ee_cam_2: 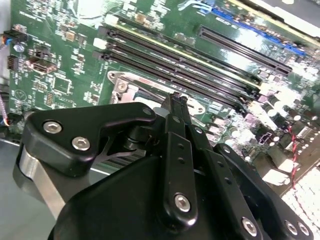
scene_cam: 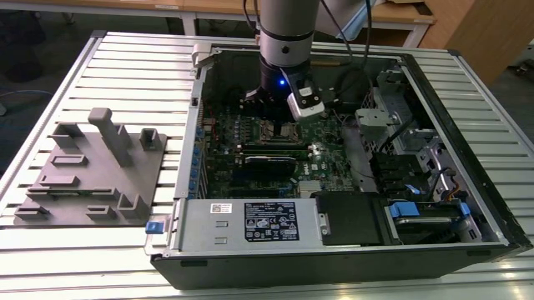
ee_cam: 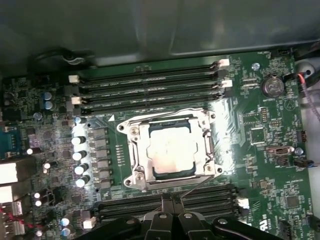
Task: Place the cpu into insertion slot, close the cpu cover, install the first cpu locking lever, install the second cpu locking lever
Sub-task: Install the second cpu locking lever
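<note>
Pincer [ee_cam: 172,200] beside cpu cover [ee_cam: 170,149], memory slots [ee_cam: 150,87] flanking

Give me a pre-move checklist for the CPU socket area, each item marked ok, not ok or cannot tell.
1. The cpu seated in the insertion slot: ok, its silver-grey top lies flat and square inside the socket in the first wrist view.
2. The cpu cover down over the chip: ok, the metal frame lies around the chip, which shows through its window.
3. Locking levers latched: cannot tell; a thin lever runs slantwise from the socket's corner toward the gripper.
4. The gripper at the lever: ok, its fingertips meet at the lever's end.
5. Fingers shut: ok, they are pressed together.
6. Memory slots beside the socket untouched: ok.
</note>
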`<state>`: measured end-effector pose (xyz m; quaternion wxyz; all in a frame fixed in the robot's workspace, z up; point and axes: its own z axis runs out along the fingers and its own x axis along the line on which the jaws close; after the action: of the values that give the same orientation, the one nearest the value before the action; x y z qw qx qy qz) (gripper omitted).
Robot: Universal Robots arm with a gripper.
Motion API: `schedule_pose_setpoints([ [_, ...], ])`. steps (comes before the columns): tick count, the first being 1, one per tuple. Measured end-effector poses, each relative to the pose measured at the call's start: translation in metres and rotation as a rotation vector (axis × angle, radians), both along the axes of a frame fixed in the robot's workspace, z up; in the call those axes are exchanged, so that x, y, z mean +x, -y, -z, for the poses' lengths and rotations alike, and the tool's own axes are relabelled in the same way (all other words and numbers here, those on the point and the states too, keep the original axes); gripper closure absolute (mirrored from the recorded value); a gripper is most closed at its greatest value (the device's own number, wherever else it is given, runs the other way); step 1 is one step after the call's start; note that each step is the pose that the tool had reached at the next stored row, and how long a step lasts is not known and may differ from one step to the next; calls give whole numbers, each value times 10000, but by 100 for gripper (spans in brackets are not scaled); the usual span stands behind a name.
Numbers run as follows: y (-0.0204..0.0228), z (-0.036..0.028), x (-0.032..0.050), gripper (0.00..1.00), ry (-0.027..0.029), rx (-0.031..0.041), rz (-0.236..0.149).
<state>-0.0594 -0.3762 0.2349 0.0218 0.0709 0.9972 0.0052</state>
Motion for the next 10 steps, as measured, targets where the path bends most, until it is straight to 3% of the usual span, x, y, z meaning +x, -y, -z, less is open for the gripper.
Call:
schedule_pose_setpoints([
  [6,1,1,-19,89,-1,-10,-4],
  [7,1,1,-19,89,-25,-12,-4],
  [9,1,6,-19,89,-242,-10,-3],
  [10,1,7,-19,89,-315,-11,-3],
])
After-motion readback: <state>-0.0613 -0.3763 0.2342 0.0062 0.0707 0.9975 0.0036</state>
